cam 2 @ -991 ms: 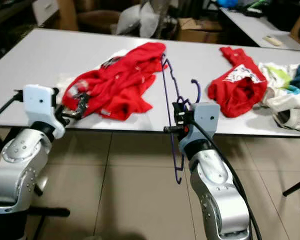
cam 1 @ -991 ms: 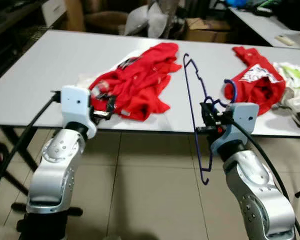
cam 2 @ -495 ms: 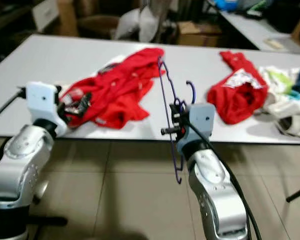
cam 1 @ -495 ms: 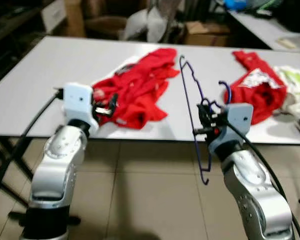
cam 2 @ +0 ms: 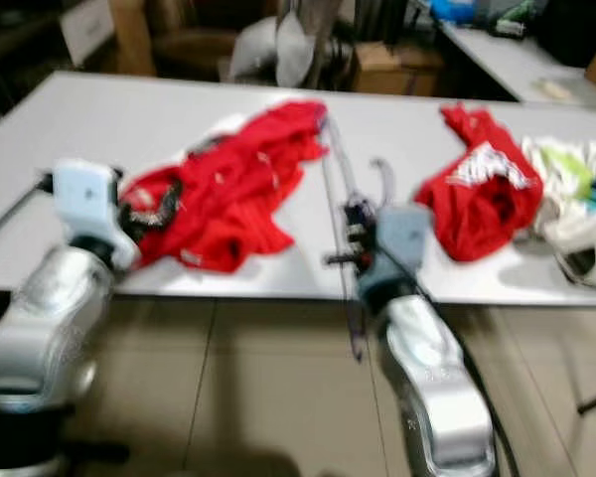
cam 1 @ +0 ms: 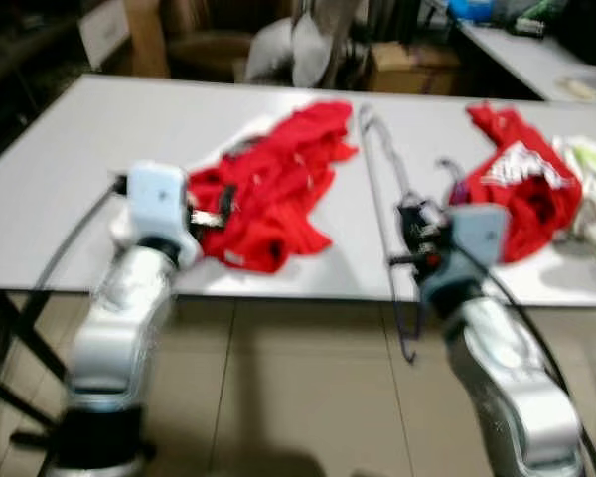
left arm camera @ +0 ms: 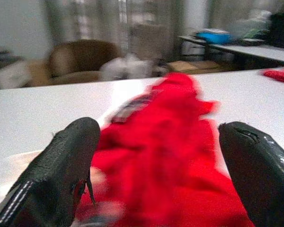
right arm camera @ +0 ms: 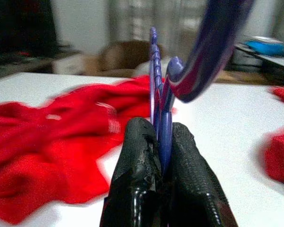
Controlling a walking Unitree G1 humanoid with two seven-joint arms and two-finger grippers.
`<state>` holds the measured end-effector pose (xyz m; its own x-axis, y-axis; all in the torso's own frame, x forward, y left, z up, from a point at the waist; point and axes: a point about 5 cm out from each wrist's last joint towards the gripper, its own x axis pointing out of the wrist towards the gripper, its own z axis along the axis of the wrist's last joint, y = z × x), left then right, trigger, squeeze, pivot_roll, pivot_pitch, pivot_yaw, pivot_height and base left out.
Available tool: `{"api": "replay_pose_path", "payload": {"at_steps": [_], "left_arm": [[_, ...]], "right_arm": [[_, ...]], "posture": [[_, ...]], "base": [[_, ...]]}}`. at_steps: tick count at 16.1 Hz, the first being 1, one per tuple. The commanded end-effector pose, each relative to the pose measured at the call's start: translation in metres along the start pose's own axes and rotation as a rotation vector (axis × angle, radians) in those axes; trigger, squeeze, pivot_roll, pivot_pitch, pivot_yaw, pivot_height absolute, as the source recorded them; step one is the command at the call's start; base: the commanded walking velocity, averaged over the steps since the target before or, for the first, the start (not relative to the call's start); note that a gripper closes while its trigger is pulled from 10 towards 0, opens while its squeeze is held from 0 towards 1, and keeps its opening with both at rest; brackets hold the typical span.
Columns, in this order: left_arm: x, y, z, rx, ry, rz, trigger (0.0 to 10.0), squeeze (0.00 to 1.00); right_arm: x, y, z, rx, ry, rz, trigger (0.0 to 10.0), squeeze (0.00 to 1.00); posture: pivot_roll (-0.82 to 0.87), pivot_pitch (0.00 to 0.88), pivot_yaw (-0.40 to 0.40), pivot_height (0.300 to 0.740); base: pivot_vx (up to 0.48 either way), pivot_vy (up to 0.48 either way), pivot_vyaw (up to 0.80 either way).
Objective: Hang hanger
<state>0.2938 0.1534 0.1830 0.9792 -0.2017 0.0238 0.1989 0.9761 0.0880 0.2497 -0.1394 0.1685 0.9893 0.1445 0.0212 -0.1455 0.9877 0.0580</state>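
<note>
At table point(cam 1: 70, 139) edge: right pincer point(right arm camera: 162, 142) clamped on blue hanger point(right arm camera: 199, 56); left pincer point(left arm camera: 156, 189) spread wide.

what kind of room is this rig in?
Probably a workroom or storage-type room used for laundry trials: long white tables strewn with loose clothes such as a red shirt, a cardboard box behind, and a brown armchair.

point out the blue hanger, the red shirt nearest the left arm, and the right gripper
blue hanger point(right arm camera: 164, 101), right wrist view, on its bar just above the fingers
red shirt point(cam 1: 278, 184), left eye view, middle of the crumpled cloth
right gripper point(right arm camera: 164, 137), right wrist view, between its fingertips
</note>
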Motion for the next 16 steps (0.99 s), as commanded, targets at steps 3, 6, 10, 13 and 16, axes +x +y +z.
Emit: {"api": "replay_pose_path", "payload": {"at_steps": [3, 6, 10, 13, 16], "left_arm": [[0.002, 0.004, 0.005, 0.017, -0.018, 0.002, 10.0, 1.00], [0.006, 0.008, -0.001, 0.063, 0.036, -0.012, 10.0, 1.00], [0.014, 0.039, -0.018, 0.170, 0.192, -0.002, 10.0, 0.00], [0.021, 0.054, -0.021, 0.201, 0.236, 0.037, 10.0, 0.00], [0.030, 0.066, -0.030, 0.190, 0.299, 0.021, 10.0, 0.00]], "right_arm": [[0.001, -0.004, 0.002, 0.008, -0.015, -0.021, 10.0, 0.00], [0.001, -0.008, -0.003, 0.000, 0.013, -0.028, 10.0, 0.00], [0.001, -0.014, -0.006, -0.007, 0.039, -0.029, 10.0, 0.00], [0.002, -0.016, -0.008, -0.008, 0.049, -0.040, 10.0, 0.00], [0.002, -0.022, -0.014, 0.000, 0.077, -0.089, 10.0, 0.00]], "posture": [[0.04, 0.021, -0.024, 0.740], [0.04, 0.015, -0.019, 0.740], [0.04, 0.005, -0.009, 0.740], [0.04, 0.002, 0.000, 0.740], [0.05, 0.000, 0.008, 0.740]], "base": [[0.316, 0.000, 0.00], [0.094, 0.000, 0.00], [0.000, 0.000, 0.00], [0.000, 0.000, 0.00], [0.000, 0.000, 0.00]]}}
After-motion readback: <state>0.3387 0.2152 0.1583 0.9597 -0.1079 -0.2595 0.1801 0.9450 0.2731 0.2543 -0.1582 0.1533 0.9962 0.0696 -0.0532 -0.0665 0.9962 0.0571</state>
